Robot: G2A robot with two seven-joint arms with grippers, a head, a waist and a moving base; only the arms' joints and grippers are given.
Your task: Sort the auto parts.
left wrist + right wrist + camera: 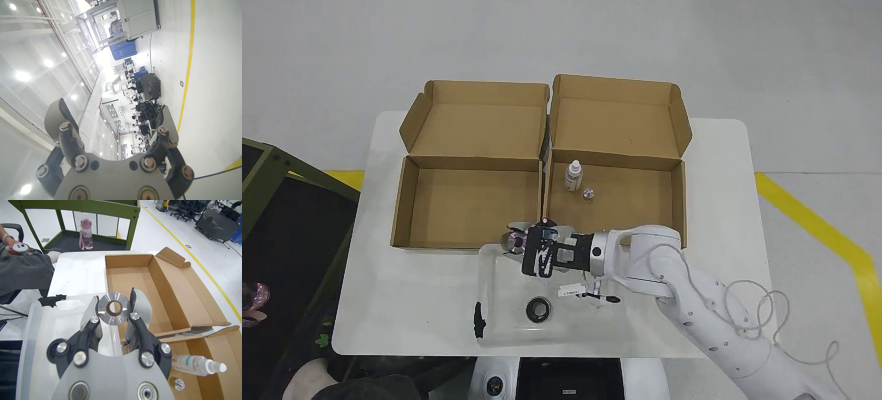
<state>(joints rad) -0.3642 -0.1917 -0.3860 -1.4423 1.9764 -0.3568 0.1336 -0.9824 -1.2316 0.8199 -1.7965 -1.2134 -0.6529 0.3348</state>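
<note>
My right gripper [114, 308] [514, 243] is shut on a shiny metal ring with a central hole [114, 311]. It holds the ring above the far rim of the clear plastic bin [504, 330], close to the near wall of the left cardboard box [467, 205]. A black round part [538, 311] [51, 352] lies in the bin. The right cardboard box [627, 200] holds a small spray bottle [573, 177] [196, 365] and a small metal part [589, 193] [178, 384]. My left gripper [113, 113] points roughly level across the hall, open, with nothing between its fingers.
Both boxes stand side by side at the back of the white table [722, 200], lids folded back. A piece of black tape [52, 299] sticks to the bin's corner. A green cart [79, 237] with a pink bottle [86, 235] stands beyond the table; a seated person's hand [13, 247] holds a controller.
</note>
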